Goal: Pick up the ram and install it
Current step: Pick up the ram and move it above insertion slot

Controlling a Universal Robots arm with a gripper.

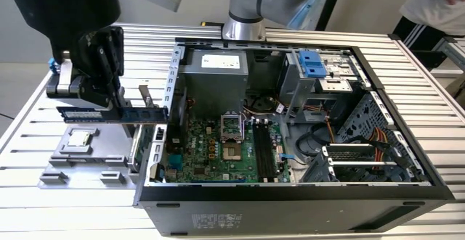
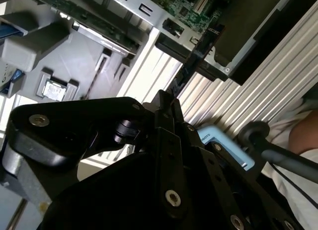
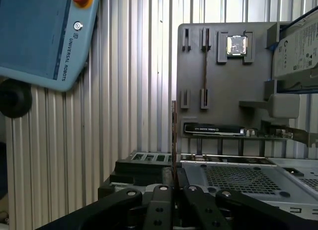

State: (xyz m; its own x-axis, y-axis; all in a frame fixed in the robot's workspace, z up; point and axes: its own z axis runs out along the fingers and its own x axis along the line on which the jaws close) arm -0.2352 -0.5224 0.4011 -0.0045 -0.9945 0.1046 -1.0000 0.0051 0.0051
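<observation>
The ram (image 1: 145,115) is a narrow dark-blue stick with white stickers, held level in the air above the grey parts holder (image 1: 87,153), to the exterior view's left of the open computer case (image 1: 291,202). My black gripper (image 1: 116,109) is shut on it near its middle. In the first wrist view the ram (image 3: 173,135) shows edge-on as a thin strip rising from my gripper (image 3: 172,188). The long black memory slots (image 1: 263,153) lie on the green motherboard inside the case, well to the exterior view's right of the ram.
The grey holder carries a processor chip (image 3: 236,45) and a long card (image 3: 218,129), with a hard drive (image 3: 298,51) at its edge. A teach pendant (image 3: 39,36) lies on the slatted table. A person (image 1: 443,0) stands at the far right corner.
</observation>
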